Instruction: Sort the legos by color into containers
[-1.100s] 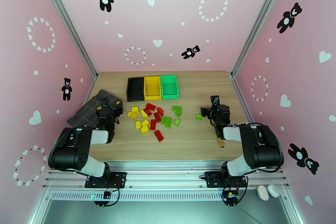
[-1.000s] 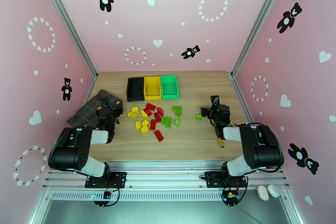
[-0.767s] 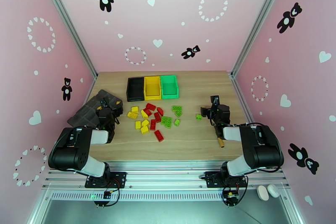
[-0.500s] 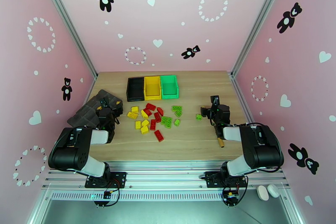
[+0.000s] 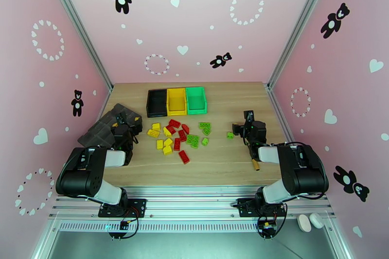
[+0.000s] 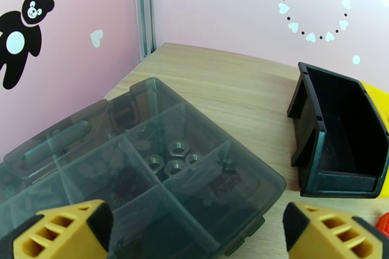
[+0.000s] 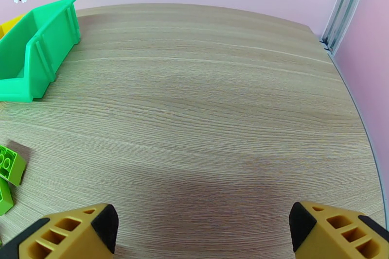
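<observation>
The legos (image 5: 177, 136) lie scattered mid-table as red, yellow and green bricks, with one green brick (image 5: 230, 135) apart to the right. Behind them the containers stand in a row: black bin (image 5: 157, 102), yellow bin (image 5: 176, 101), green bin (image 5: 196, 99). My left gripper (image 5: 127, 120) is open left of the pile, over the grey tray's edge. In the left wrist view the left gripper (image 6: 194, 233) is empty, with the black bin (image 6: 311, 109) ahead on the right. My right gripper (image 5: 247, 120) is open right of the lone brick. The right wrist view shows the right gripper (image 7: 202, 233) over bare wood, the green bin (image 7: 34, 56) and two green legos (image 7: 9, 163) at left.
A dark grey segmented tray (image 5: 103, 128) with nuts inside (image 6: 146, 167) lies at the table's left edge. A wooden-handled screwdriver (image 5: 255, 164) rests beside the right arm. Pink walls and aluminium posts enclose the table on three sides.
</observation>
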